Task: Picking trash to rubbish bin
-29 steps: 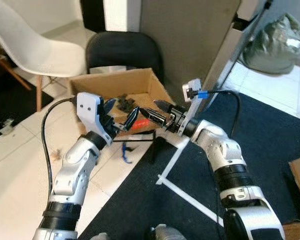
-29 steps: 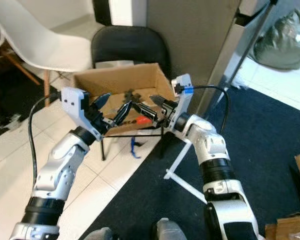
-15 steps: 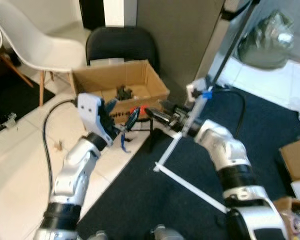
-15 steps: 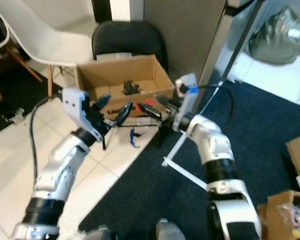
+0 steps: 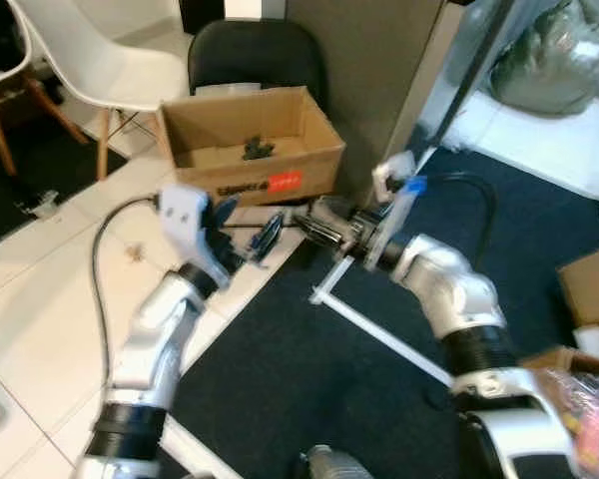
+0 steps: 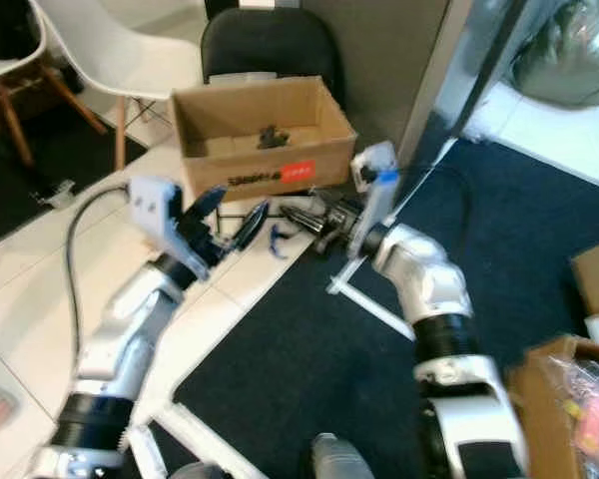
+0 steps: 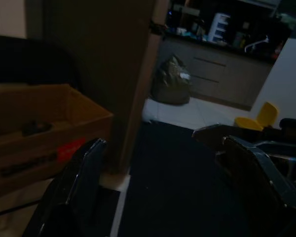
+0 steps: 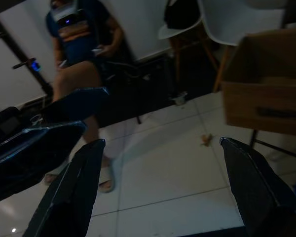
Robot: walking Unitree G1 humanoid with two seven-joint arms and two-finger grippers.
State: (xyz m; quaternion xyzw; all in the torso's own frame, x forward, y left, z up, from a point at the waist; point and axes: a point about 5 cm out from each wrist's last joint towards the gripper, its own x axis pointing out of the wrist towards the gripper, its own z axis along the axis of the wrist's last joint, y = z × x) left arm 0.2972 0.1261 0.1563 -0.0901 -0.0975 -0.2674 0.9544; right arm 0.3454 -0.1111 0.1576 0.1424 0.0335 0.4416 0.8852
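An open cardboard box [image 5: 248, 128] with a red label stands on the seat of a black chair, holding dark scraps of trash [image 5: 254, 150]. A small brown scrap [image 5: 133, 251] lies on the tiles to its left, and a blue item [image 6: 277, 239] lies just in front of the box. My left gripper [image 5: 246, 224] and right gripper [image 5: 304, 220] hover low in front of the box, tips facing each other. Both are open with nothing between the fingers [image 7: 84, 182], as the fingers [image 8: 246, 177] in the right wrist view also show.
The black chair's back and a white chair [image 5: 100, 60] stand behind the box. A grey pillar [image 5: 379, 70] rises to its right. A dark carpet [image 5: 309, 379] with white tape lines lies below. A grey bag [image 5: 549, 65] and other boxes [image 5: 589, 289] are right. A person [image 8: 74, 39] sits nearby.
The whole view has shifted: the camera moved back, so the box now shows farther off and the grippers hang in front of it instead of at its rim. Both stay open and empty.
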